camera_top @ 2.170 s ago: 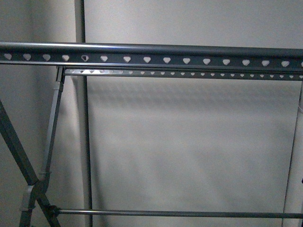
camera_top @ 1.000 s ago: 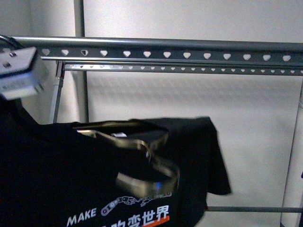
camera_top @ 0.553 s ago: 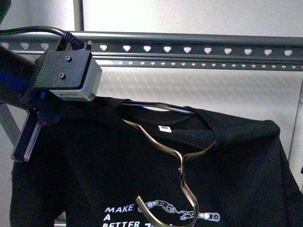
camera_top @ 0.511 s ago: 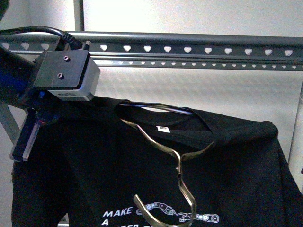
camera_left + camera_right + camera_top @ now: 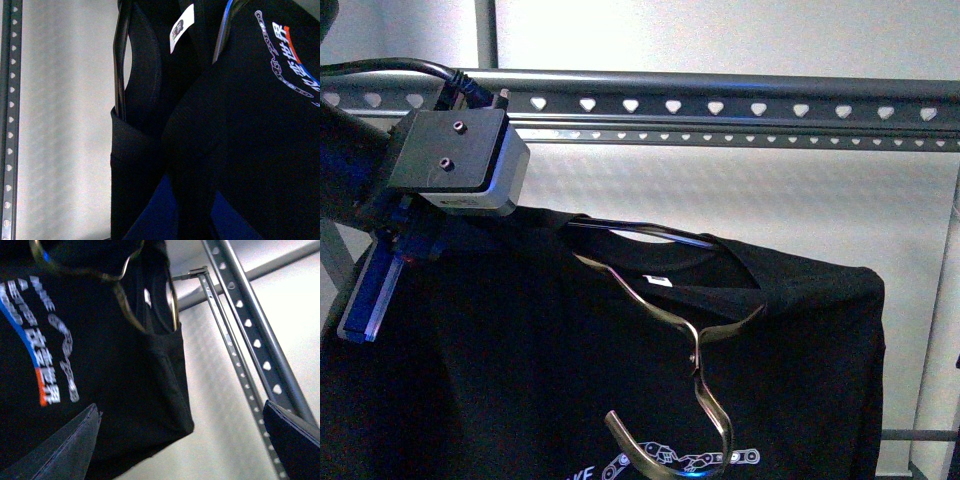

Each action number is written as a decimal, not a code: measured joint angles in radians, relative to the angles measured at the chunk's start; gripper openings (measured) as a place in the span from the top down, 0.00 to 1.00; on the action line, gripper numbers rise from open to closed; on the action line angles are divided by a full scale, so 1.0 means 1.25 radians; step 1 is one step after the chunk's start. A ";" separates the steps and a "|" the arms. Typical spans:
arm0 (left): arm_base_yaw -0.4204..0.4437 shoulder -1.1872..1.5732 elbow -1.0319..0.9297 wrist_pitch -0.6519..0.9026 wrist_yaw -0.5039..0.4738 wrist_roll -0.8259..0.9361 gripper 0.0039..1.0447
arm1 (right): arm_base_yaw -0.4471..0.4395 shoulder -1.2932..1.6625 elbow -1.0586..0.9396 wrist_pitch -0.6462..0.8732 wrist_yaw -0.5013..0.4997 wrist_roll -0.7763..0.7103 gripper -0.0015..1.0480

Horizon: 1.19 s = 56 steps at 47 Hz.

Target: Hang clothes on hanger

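We are logging cloth, metal, plastic and a painted wall.
The T-shirt (image 5: 520, 380) is reading as matt black knit cloth, its print (image 5: 45, 360) sitting flat and dull and its neck label (image 5: 181, 27) looking smooth and white. The rack rail (image 5: 720, 105) is showing as grey metal with a satin sheen. The wire hanger (image 5: 700, 360) is glinting as glossy brassy metal. The camera housing (image 5: 460, 160) is looking like matt grey plastic. The wall (image 5: 720, 210) is staying matt and faintly textured.

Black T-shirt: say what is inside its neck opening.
A wire clothes hanger passes through the T-shirt collar, hook hanging down in front. Its arm ends are hidden under fabric.
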 joint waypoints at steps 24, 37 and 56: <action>0.000 0.000 0.000 0.000 -0.001 0.000 0.96 | 0.216 0.327 0.252 -0.067 0.313 -0.353 0.07; 0.000 0.000 0.000 0.000 -0.001 0.000 0.96 | 0.277 0.450 0.332 -0.002 0.399 -0.306 0.07; 0.000 0.000 0.002 0.000 0.001 0.000 0.96 | 0.302 0.557 0.446 0.116 0.464 -0.183 0.58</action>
